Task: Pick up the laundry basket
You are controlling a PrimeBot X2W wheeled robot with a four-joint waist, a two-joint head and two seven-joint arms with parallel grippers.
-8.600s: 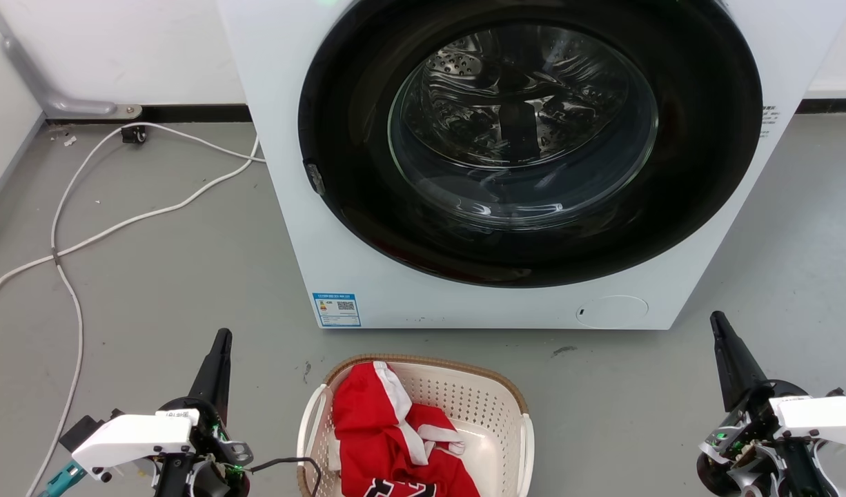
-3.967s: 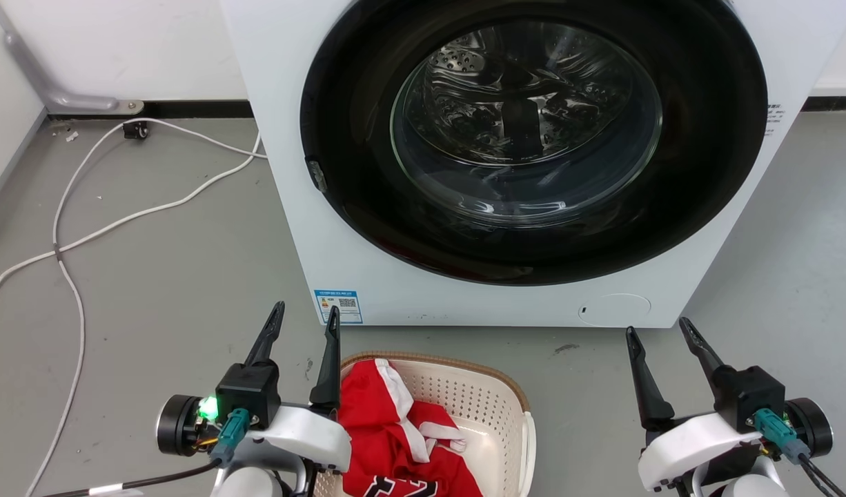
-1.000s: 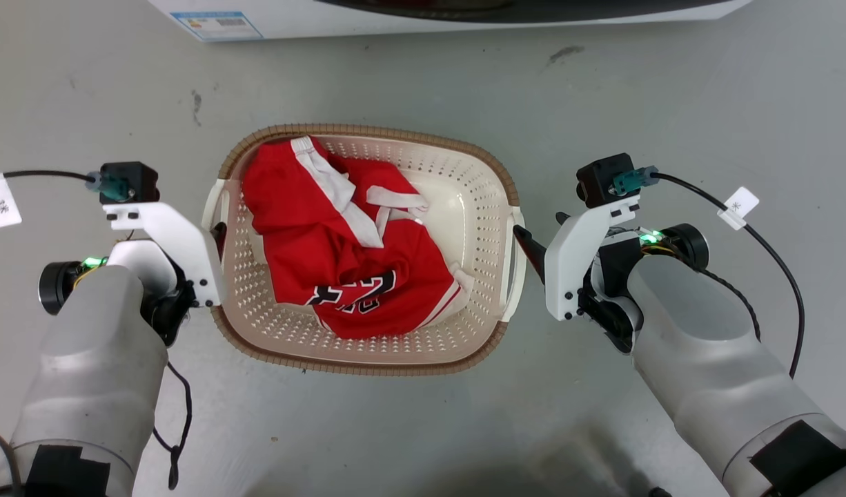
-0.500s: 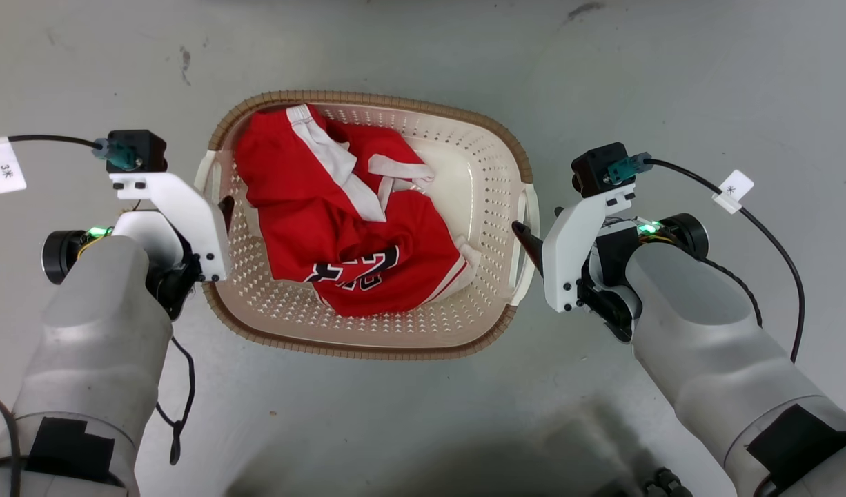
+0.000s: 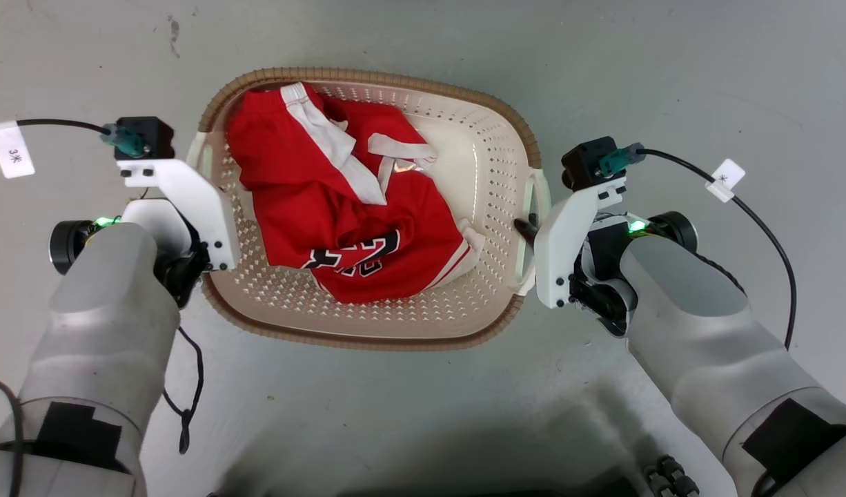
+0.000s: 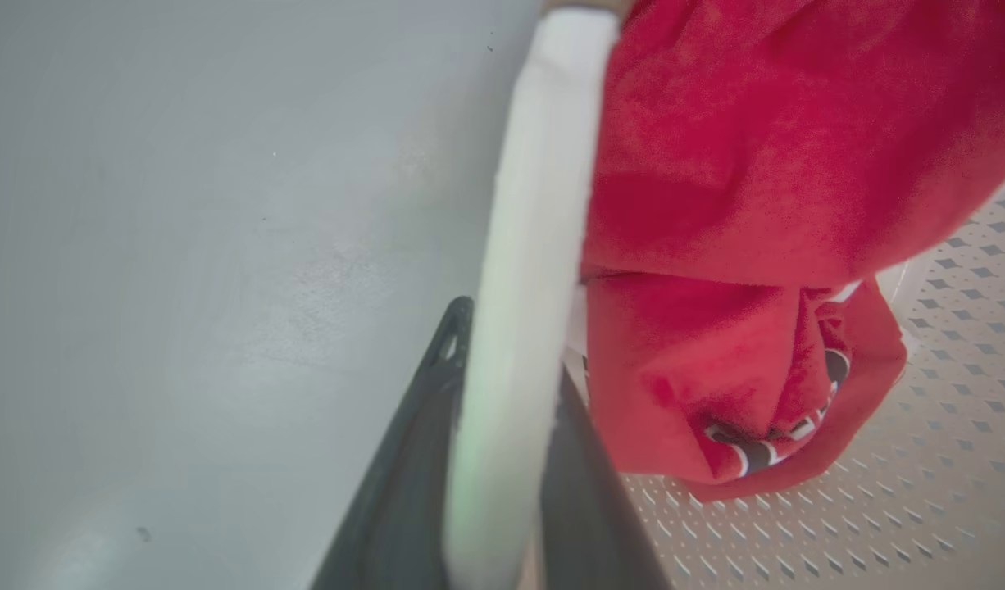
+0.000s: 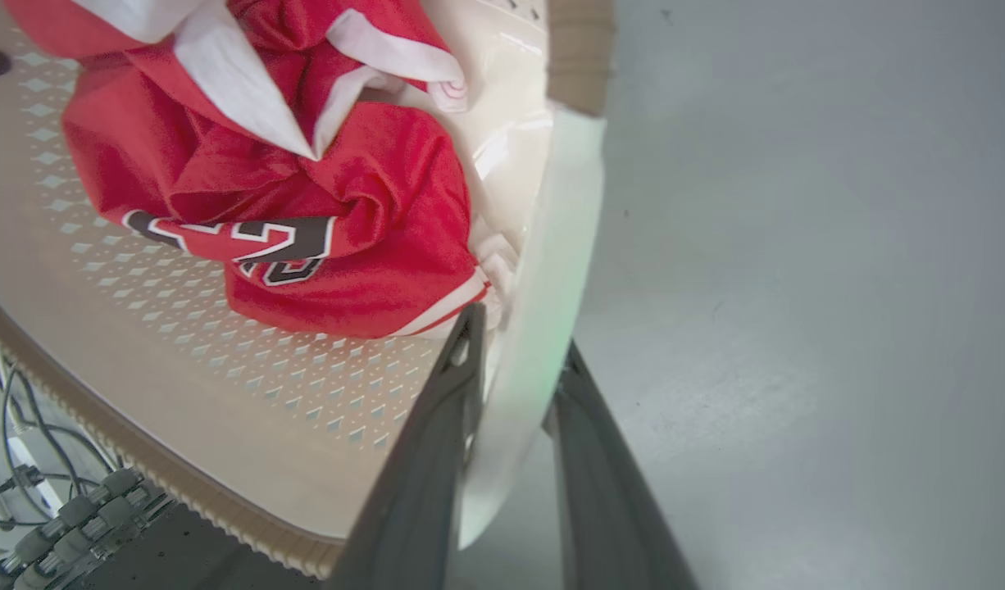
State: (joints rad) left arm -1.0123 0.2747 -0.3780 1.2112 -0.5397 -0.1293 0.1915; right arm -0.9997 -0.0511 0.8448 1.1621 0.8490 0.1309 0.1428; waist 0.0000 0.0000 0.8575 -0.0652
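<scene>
Cream laundry basket (image 5: pixel 368 342) had its side handles (image 5: pixel 537 190) clamped by left claw (image 6: pixel 511 344) and right claw (image 7: pixel 521 328), the lift seemingly not yet done.

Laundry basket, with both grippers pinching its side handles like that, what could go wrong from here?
1. Slip: the left gripper pinches only the thin left handle of the laundry basket, the right gripper only the right handle; a smooth handle might slide out between the fingers.
2. Tilt: if the arms rise unevenly, the basket could tip and the red jersey, heaped toward its left side, might shift or spill.
</scene>
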